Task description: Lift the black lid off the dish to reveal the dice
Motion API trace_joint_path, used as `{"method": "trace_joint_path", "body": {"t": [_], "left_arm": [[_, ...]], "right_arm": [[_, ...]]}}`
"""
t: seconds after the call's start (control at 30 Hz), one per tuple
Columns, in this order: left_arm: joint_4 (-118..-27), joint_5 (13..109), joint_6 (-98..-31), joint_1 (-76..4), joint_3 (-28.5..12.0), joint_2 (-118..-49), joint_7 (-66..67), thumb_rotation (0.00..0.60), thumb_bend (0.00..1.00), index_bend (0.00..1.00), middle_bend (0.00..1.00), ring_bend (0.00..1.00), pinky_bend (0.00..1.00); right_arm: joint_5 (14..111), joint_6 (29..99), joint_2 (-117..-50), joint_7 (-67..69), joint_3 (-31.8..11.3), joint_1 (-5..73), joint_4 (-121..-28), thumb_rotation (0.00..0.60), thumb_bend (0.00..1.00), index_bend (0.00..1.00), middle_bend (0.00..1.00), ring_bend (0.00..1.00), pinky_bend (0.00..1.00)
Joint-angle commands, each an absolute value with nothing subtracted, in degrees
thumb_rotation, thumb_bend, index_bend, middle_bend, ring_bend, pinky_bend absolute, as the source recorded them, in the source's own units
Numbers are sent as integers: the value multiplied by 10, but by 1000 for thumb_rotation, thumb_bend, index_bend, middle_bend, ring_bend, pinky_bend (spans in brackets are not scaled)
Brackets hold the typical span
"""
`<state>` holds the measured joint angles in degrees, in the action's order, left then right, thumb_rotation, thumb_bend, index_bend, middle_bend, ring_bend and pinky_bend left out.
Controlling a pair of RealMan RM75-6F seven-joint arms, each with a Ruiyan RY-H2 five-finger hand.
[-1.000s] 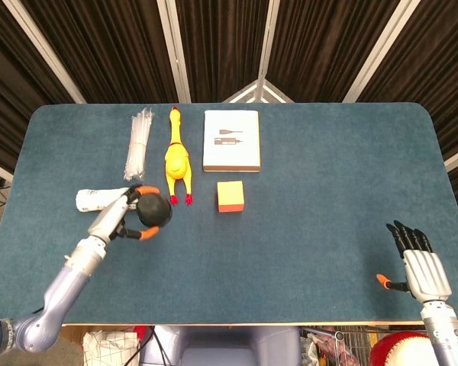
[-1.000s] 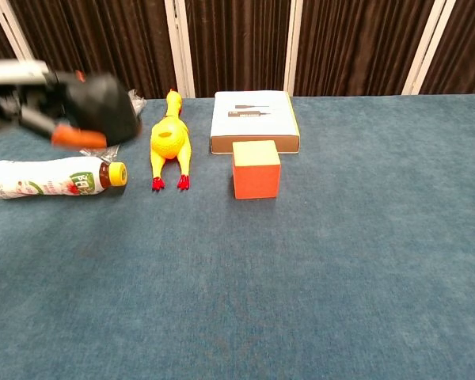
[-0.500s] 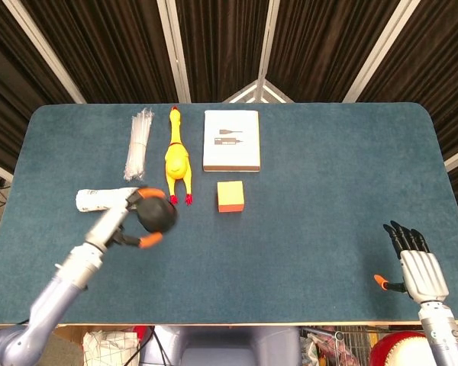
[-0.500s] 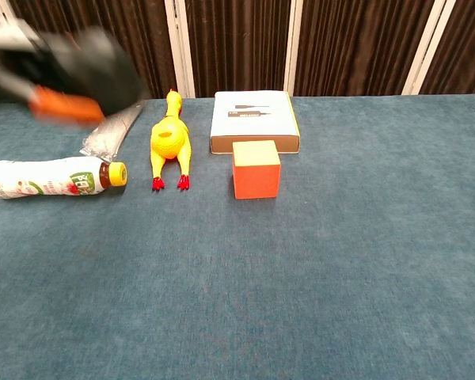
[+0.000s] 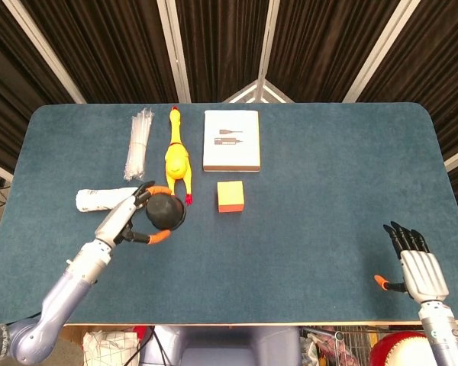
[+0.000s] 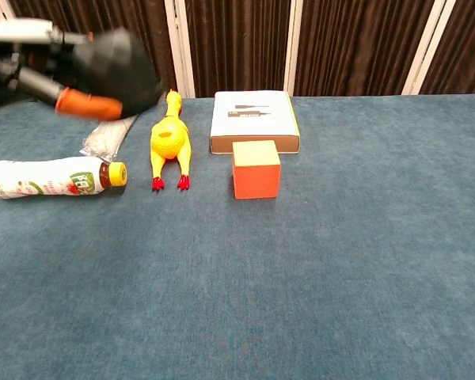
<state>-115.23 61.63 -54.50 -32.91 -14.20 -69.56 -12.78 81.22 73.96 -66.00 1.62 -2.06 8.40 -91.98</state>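
Black lid (image 5: 166, 212) (probably light, rigid and smooth) sits gripped around its rim by the left hand (image 5: 132, 219) fingers (image 5: 157, 237).

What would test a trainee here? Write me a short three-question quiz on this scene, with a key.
1. True or false: the left hand holds the black lid clear of the table.
2. Which thing lies nearest the orange cube? A) white box B) bottle C) bundle of ties
3. Fill in: the right hand holds ____.

Key: 1 true; 2 A; 3 nothing
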Motion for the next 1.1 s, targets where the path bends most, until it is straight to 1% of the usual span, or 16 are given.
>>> {"method": "trace_joint_path", "body": {"t": [0.03,0.1,0.17,0.2,0.23,0.27,0.4,0.47,0.57,0.63,0.7,0.77,0.87,0.93,1.03,1.1], "left_arm": [[-1121,665,-551,-291,-107,-712,-174,600,599,253,454,0,0],[-1086,679,-554,-286,-92,-734,-178,600,599,251,452,0,0],[-1056,668,-514,-300,-76,-745,-166,600,599,245,447,0,0],[-1051,661,-505,-306,-78,-748,-163,600,599,244,447,0,0],[-1050,654,-504,-310,-84,-751,-164,600,599,245,447,0,0],[-1058,647,-513,-312,-102,-753,-176,600,599,249,449,0,0],[-1117,681,-581,-293,-164,-736,-245,600,600,256,449,0,0],[-1134,701,-599,-286,-170,-722,-253,600,600,257,451,0,0],[-1138,725,-598,-279,-144,-703,-213,600,600,259,451,0,0],[-1119,717,-552,-288,-102,-702,-167,600,601,265,450,0,0],[-1097,700,-524,-296,-80,-715,-143,600,602,266,448,0,0],[-1075,680,-508,-304,-70,-735,-122,600,602,263,448,0,0],[-1090,661,-529,-304,-106,-750,-160,600,602,264,452,0,0],[-1133,689,-572,-294,-151,-738,-214,600,602,264,455,0,0],[-1184,732,-612,-278,-185,-706,-265,600,602,266,458,0,0],[-1197,759,-624,-268,-183,-681,-269,600,602,269,458,0,0]], "right_arm": [[813,739,-660,15,-19,84,-920,600,190,60,30,71,0],[812,740,-660,16,-20,84,-921,600,189,60,30,71,0],[809,740,-660,19,-22,83,-919,600,189,60,30,71,0],[807,740,-660,18,-23,84,-918,600,189,60,31,71,0],[805,738,-661,18,-23,84,-917,600,189,60,30,71,0],[804,736,-662,17,-23,84,-916,600,189,60,30,71,0],[806,736,-664,11,-21,85,-920,600,190,60,31,71,0],[807,738,-664,10,-21,84,-921,600,189,60,30,71,0],[806,739,-664,12,-22,84,-921,600,190,60,31,71,0],[806,740,-664,14,-22,83,-922,600,189,60,31,71,0],[806,743,-660,20,-23,82,-921,600,189,60,31,71,0],[810,744,-658,24,-22,82,-923,600,189,60,30,71,0],[811,740,-659,21,-21,84,-922,600,189,60,30,71,0],[809,738,-660,19,-21,84,-921,600,190,60,31,71,0],[805,739,-659,20,-22,83,-920,600,190,60,31,71,0],[804,739,-657,23,-22,82,-919,600,190,60,30,71,0]]}}
